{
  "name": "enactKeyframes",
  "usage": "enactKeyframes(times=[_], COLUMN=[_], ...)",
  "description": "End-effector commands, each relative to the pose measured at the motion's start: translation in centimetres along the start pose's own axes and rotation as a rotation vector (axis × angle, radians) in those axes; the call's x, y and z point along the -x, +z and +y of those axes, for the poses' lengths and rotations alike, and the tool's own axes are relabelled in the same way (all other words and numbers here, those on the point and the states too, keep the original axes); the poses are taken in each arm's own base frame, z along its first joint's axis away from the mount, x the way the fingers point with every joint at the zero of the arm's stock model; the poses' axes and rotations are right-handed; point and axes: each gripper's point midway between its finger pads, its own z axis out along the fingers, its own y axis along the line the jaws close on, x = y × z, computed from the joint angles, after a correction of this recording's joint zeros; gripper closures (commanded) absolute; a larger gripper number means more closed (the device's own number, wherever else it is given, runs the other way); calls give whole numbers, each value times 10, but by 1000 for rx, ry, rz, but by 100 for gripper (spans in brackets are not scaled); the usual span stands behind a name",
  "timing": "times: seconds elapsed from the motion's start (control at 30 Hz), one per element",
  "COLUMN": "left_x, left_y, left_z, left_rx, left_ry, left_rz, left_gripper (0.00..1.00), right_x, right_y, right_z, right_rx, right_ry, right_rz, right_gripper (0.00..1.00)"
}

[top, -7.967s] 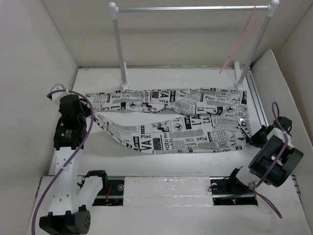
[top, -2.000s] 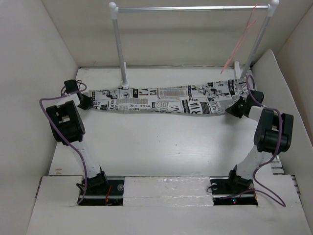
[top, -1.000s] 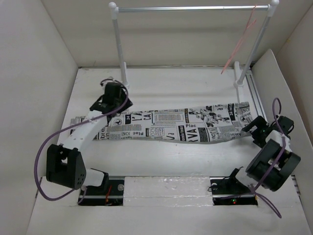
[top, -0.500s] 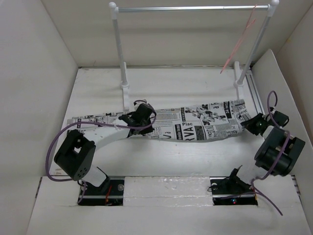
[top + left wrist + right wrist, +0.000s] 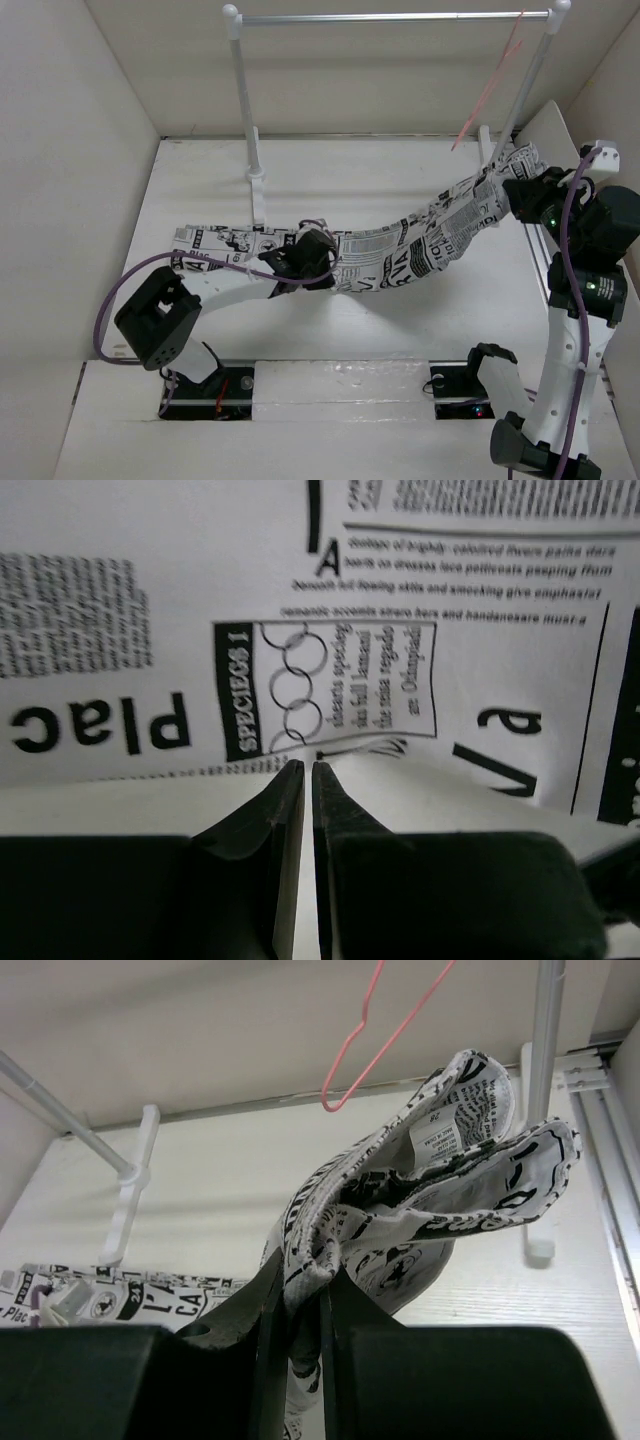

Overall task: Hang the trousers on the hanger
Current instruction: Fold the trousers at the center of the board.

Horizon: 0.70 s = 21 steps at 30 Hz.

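Right claw [image 5: 300,1295] is closed on one end of the trousers [image 5: 400,255], raised off the surface [image 5: 330,330], near the hanger [image 5: 402,1023] but below it. Left claw [image 5: 300,770] is closed and empty, just over the mid-length edge. The rest lies flat. Nothing is over the hanger yet; draping remains.

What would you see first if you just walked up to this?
The newspaper-print trousers, stretched across the table, with one end lifted on the right by the right claw. The left claw is closed and empty over their middle, down low. A thin pink hanger dangles from the rack at its right end, above that lifted end.
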Motion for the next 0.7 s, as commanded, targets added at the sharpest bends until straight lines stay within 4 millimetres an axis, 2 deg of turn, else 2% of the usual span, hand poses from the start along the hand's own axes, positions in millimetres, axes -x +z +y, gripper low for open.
enactKeyframes(times=[0.0, 0.03, 0.07, 0.1, 0.13, 0.2, 0.23, 0.27, 0.3, 0.33, 0.37, 0.4, 0.43, 0.47, 0.5, 0.57, 0.6, 0.63, 0.67], left_x=[-21, -16, -25, -32, -34, -44, -42, -43, -49, -49, -54, -65, -63, -72, -73, -76, -69, -76, -72], left_y=[-1, -3, -4, 2, -1, 7, 6, 9, 22, 24, 30, 48, 47, 43, 33, 16, -3, -8, -15], left_z=[-56, -76, -90, -96, -114, -128, -145, -150, -150, -164, -167, -162, -175, -182, -190, -186, -191, -177, -171], left_rx=[-149, -197, -238, -240, -278, -311, -358, -374, -365, -394, -388, -351, -382, -425, -453, -478, -520, -495, -482], left_ry=[23, 29, 41, 49, 57, 63, 51, 40, 33, 28, 30, 29, 25, 40, 55, 91, 105, 121, 137], left_rz=[42, 21, 57, 78, 81, 121, 114, 124, 142, 138, 154, 190, 205, 263, 258, 257, 239, 255, 231], left_gripper=[95, 95, 95, 95, 95, 95, 95, 95, 95, 95, 95, 96, 100, 100, 100, 100, 100, 100, 100], right_x=[18, 26, 30, 42, 48, 62, 65, 68, 73, 75, 77, 77, 85, 82, 76, 78, 77, 71, 53], right_y=[-11, -14, -15, -15, -14, -10, -8, -7, -8, -4, -5, -4, -6, 2, 2, 1, 4, 6, 10], right_z=[3, 6, 7, 13, 16, 22, 26, 29, 38, 36, 39, 39, 40, 36, 31, 24, 19, 14, 8], right_rx=[-46, -46, -45, -30, -12, 7, 21, 26, 48, 24, 23, 14, 1, -11, -20, -45, -53, -57, -57], right_ry=[-52, -68, -82, -111, -125, -150, -158, -163, -182, -190, -198, -217, -231, -231, -268, -278, -278, -272, -257], right_rz=[26, 11, 14, 20, 16, 13, 13, 11, 9, 8, 9, 15, 0, 29, 72, 71, 62, 71, 109], right_gripper=[100, 100, 100, 100, 100, 100, 100, 100, 100, 100, 100, 100, 100, 100, 100, 100, 100, 100, 100])
